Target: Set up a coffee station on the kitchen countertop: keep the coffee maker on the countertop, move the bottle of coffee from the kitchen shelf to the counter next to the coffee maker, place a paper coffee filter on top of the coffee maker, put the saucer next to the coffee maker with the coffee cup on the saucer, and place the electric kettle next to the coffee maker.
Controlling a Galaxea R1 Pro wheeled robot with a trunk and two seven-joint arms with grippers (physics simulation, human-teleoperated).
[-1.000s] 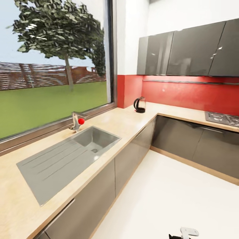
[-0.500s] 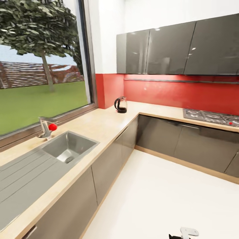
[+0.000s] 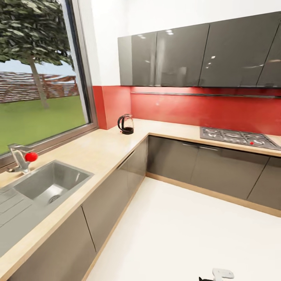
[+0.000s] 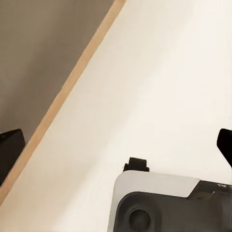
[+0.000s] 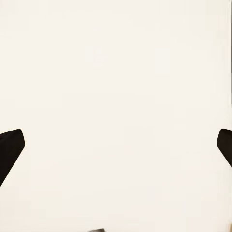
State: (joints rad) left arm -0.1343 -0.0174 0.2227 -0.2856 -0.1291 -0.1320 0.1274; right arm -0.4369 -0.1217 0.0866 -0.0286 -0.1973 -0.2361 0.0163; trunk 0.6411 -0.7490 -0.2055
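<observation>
Standing electric kettle (image 3: pixel 125 124) in countertop (image 3: pixel 101 146) corner, grey sink (image 3: pixel 48 185), both tools spread wide

View panned right along countertop (image 3: pixel 105 146)

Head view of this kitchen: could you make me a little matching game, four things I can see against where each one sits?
Things:
1. electric kettle
2. tap with the red knob
3. gas hob
4. sink

Places:
A. set into the countertop at the picture's left
B. in the counter's corner, before the red wall
C. by the window, behind the basin
D. on the right-hand run of counter, under the dark wall cabinets

Pairs: 1-B, 2-C, 3-D, 4-A
</observation>
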